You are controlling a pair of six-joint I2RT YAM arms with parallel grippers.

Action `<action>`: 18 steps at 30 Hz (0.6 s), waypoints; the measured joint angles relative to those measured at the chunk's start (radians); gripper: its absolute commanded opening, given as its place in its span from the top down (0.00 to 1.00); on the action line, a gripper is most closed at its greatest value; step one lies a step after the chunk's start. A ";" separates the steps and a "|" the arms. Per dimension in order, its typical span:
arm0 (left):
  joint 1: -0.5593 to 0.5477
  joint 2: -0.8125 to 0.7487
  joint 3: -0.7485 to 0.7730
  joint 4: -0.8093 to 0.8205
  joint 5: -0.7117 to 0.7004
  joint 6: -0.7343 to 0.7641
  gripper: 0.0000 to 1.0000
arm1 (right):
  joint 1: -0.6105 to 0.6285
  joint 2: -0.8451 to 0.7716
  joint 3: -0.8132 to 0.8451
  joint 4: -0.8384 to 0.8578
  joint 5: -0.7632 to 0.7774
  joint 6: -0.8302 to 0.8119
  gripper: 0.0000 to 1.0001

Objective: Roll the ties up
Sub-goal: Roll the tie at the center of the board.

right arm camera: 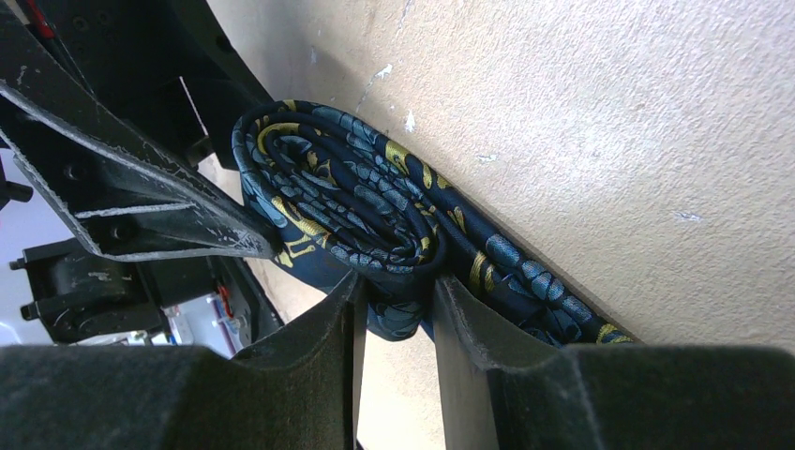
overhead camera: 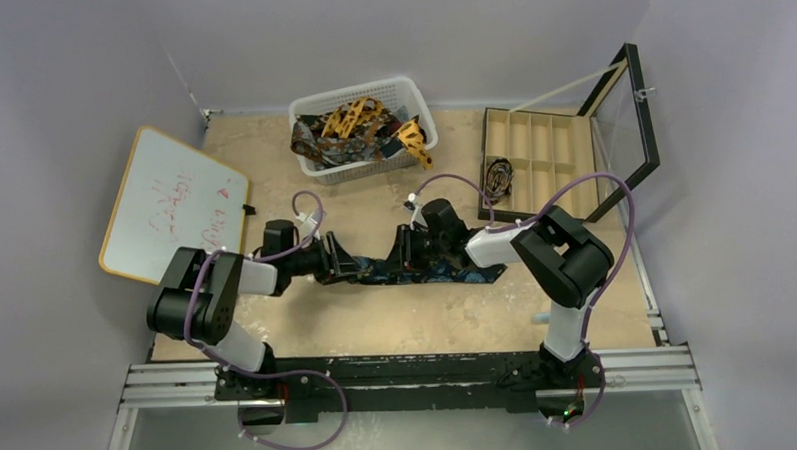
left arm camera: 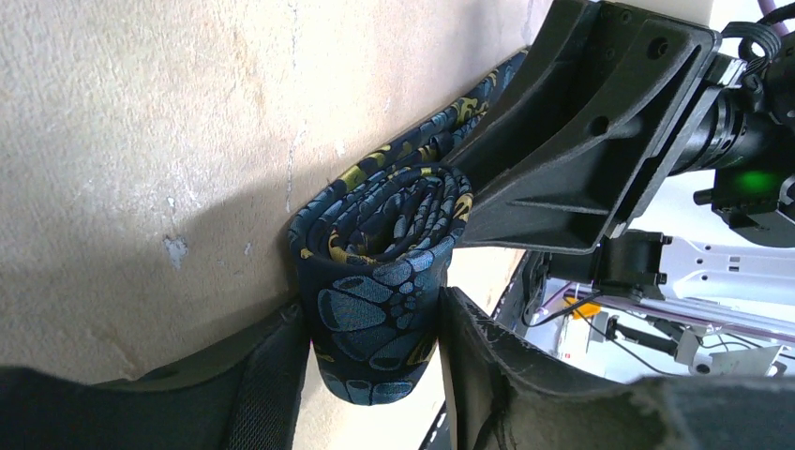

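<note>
While both arms lean in low over the middle of the table (overhead camera: 428,319), the left hand (left arm camera: 375,323) and the right hand (right arm camera: 394,305) meet on the same navy tie (overhead camera: 466,275). From where I stand, the tie's left end is wound into a tight roll (left arm camera: 389,225), standing on edge against the table. Its blue and gold print spirals inward. The left hand is part open around the roll, one finger on each side of it. The right hand comes from the opposite side and pinches the roll's outer layers between its two fingers. The unrolled tail of the tie lies flat on the table, running away under the right arm.

Farther back sits a white mesh basket (overhead camera: 368,168) with more ties heaped inside, an orange-yellow tie (overhead camera: 356,114) on top and a dark brown tie (overhead camera: 311,140) beside it. To the right stands an open compartment box (overhead camera: 537,140), its glass lid raised. A whiteboard (overhead camera: 174,203) with red scribbles lies at the left.
</note>
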 measured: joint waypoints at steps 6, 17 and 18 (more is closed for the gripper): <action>0.000 0.004 -0.005 0.022 0.008 0.001 0.50 | -0.001 0.000 0.000 0.001 -0.003 0.000 0.66; 0.000 0.010 -0.005 0.040 0.031 0.001 0.37 | -0.002 0.000 0.000 0.001 -0.007 0.000 0.66; 0.000 0.010 -0.003 0.040 0.031 0.001 0.37 | -0.002 0.000 0.000 0.001 -0.007 0.000 0.66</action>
